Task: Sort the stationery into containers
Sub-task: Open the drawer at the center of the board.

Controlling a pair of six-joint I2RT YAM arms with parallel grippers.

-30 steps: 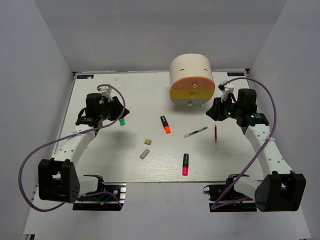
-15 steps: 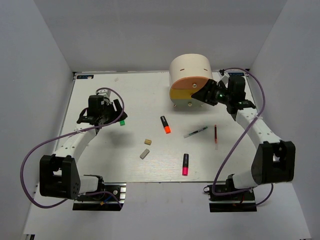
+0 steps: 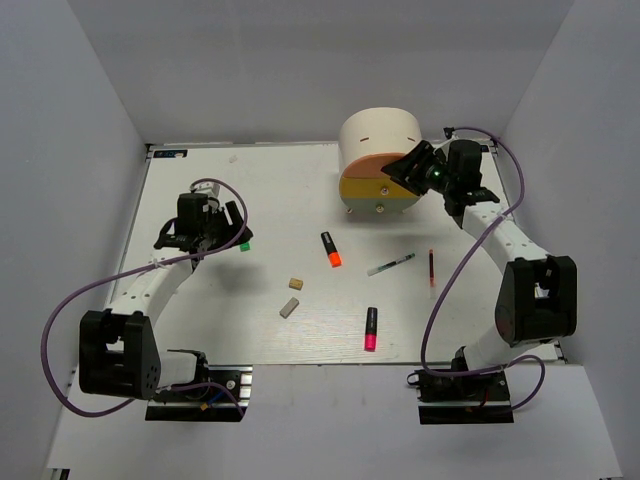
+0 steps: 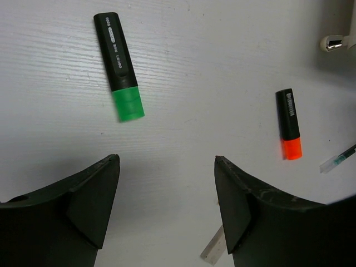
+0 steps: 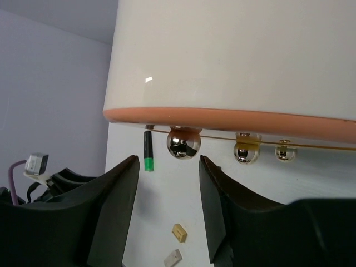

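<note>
While the drawers [image 3: 383, 189] sit shut, right tool [image 5: 168, 159] apart before orange drawer's knob [image 5: 183, 143], left tool [image 4: 167, 159] apart

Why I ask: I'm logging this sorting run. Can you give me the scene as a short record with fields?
left gripper: open, empty, above the table beside the green highlighter
right gripper: open, lined up with the knob of the orange drawer, not closed on it
drawer unit: cream; fronts orange, yellow, pale green from the top down
loose stationery: orange highlighter, pink highlighter, green-and-black pen, red pen, two erasers
</note>
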